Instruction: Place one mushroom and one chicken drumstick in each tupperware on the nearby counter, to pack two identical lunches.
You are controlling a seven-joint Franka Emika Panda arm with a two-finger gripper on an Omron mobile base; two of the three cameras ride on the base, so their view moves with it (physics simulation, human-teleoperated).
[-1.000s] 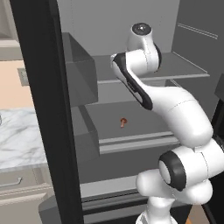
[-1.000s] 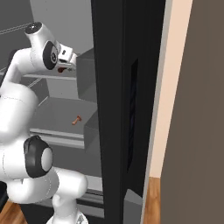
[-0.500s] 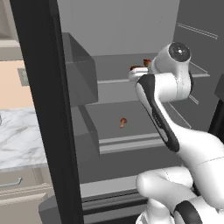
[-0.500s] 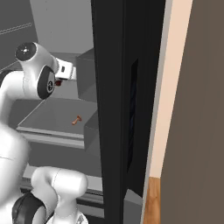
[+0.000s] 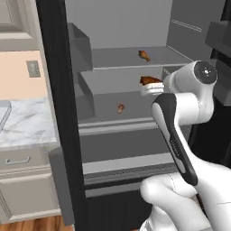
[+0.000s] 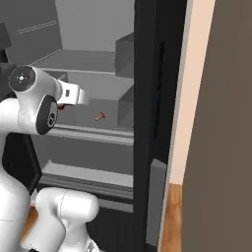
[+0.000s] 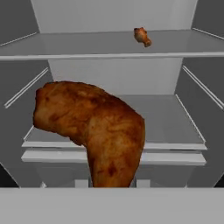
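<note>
White rounded arm point(image 5: 180, 135), dark jnts

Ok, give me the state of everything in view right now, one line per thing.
Gripper: jaws shut on a chicken drumstick.
Held chicken drumstick: lifted, in front of the fridge shelves.
Second drumstick: lying on the upper shelf.
Mushroom: resting on the lower shelf.
Fridge door: open.

The gripper point(image 5: 149, 85) held a brown chicken drumstick point(image 5: 149, 80) inside the open fridge point(image 5: 131, 67). Another drumstick point(image 5: 144, 55) lay on the shelf above it. A tiny mushroom point(image 5: 120, 108) sat below, to its left.
</note>
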